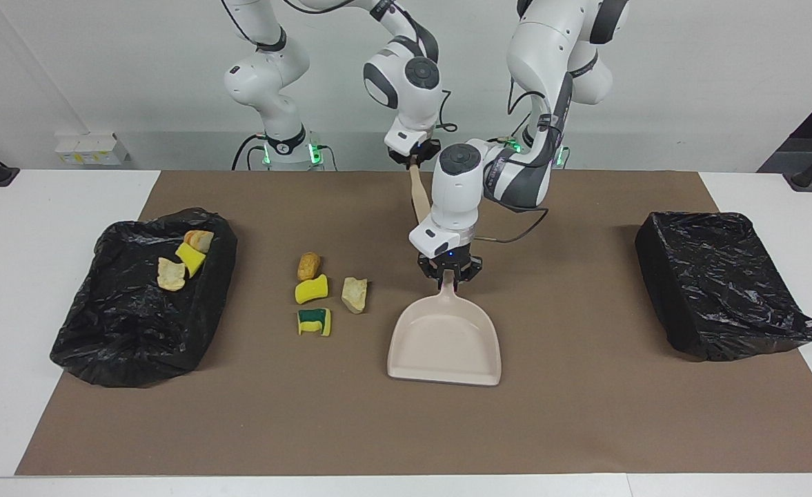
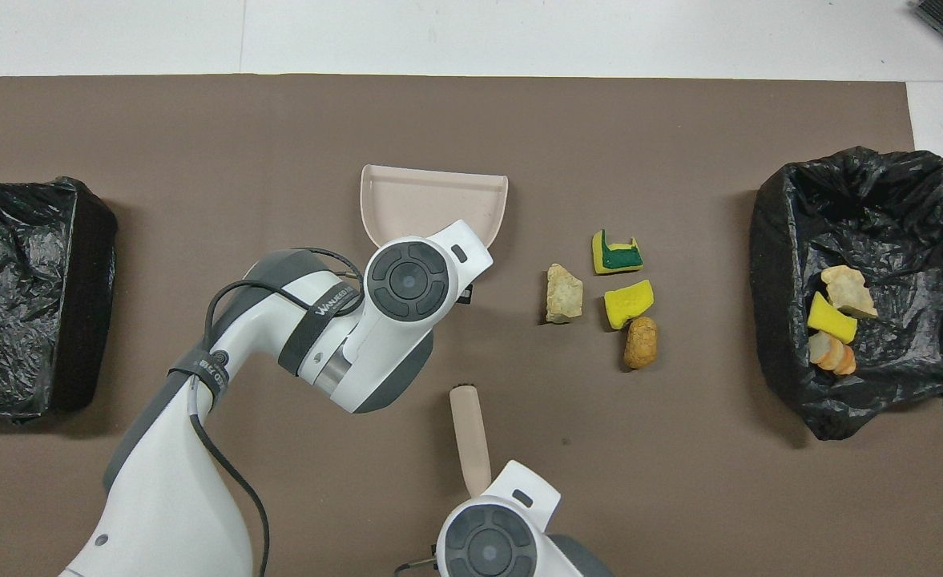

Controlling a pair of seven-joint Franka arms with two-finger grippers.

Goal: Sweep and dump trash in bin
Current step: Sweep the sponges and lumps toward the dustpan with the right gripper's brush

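Seven bits of trash show in all. Four lie loose on the brown paper mat (image 1: pixel 585 414) covering the white bench (image 1: pixel 5 290): a brown bread-like lump (image 1: pixel 308 265), a yellow sponge piece (image 1: pixel 311 289), a yellow sponge piece with a green scouring face (image 1: pixel 314 322) and a pale beige rock-like lump (image 1: pixel 354 293). In the overhead view they cluster at three o'clock of the beige plastic dustpan (image 1: pixel 445 343).

Three more sit inside the black-bag-lined bin (image 1: pixel 140 304) at the right arm's end: a beige lump (image 1: pixel 170 274), a yellow sponge piece (image 1: pixel 190 258) and an orange-crusted bread bit (image 1: pixel 200 239). A second black-bag-lined bin (image 1: pixel 716 283) stands at the left arm's end; its contents cannot be seen.

There are two arms. The left arm bends down over mid-mat, wrist vertical, its left claw (image 1: pixel 449 275) closed on the dustpan's handle. The pan is tilted, its scoop mouth away from the robots.

The right claw (image 1: pixel 413 159) is clamped on the top of the beige handle of a hand brush (image 1: pixel 417 197), which hangs slanted near the robots' edge of the mat.

A grey band on the left forearm carries white lettering (image 2: pixel 332 301), too small to read surely.
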